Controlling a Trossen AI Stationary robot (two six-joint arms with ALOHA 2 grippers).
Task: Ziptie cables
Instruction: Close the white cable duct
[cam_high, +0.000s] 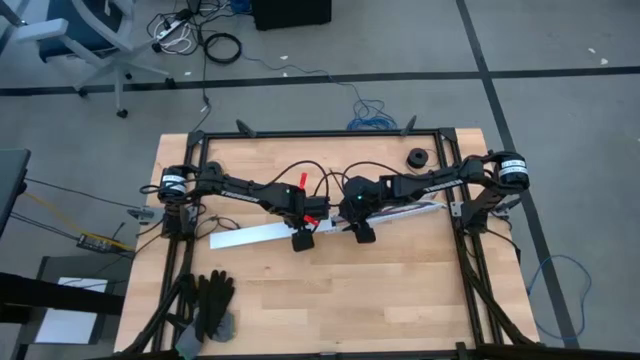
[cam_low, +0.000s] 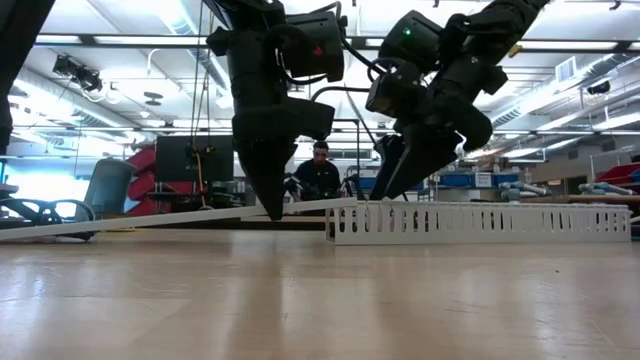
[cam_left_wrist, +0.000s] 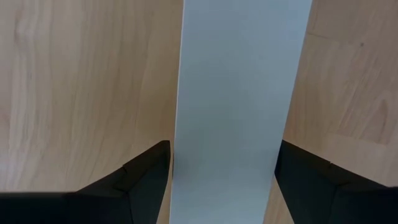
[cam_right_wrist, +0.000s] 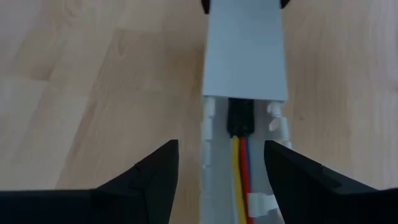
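Straddling the slotted channel (cam_right_wrist: 214, 186), the right gripper (cam_right_wrist: 221, 180) stood part open, a finger on either side and holding nothing. The cables (cam_right_wrist: 242, 180), yellow, red and blue, lay inside the channel between those fingers, running along its length to a dark plug (cam_right_wrist: 240, 118) just short of the flat white lid (cam_right_wrist: 245, 50). Farther along, the left gripper (cam_left_wrist: 221, 186) straddled that lid, its fingers open beside the edges; whether they touched it I could not tell. Both arms reached inward and pointed steeply down, the right being nearer the cables.

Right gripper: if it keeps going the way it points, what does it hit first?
Probably the slotted channel between its fingers, with the cables inside; the flat cover strip lies beyond. Depth unclear.
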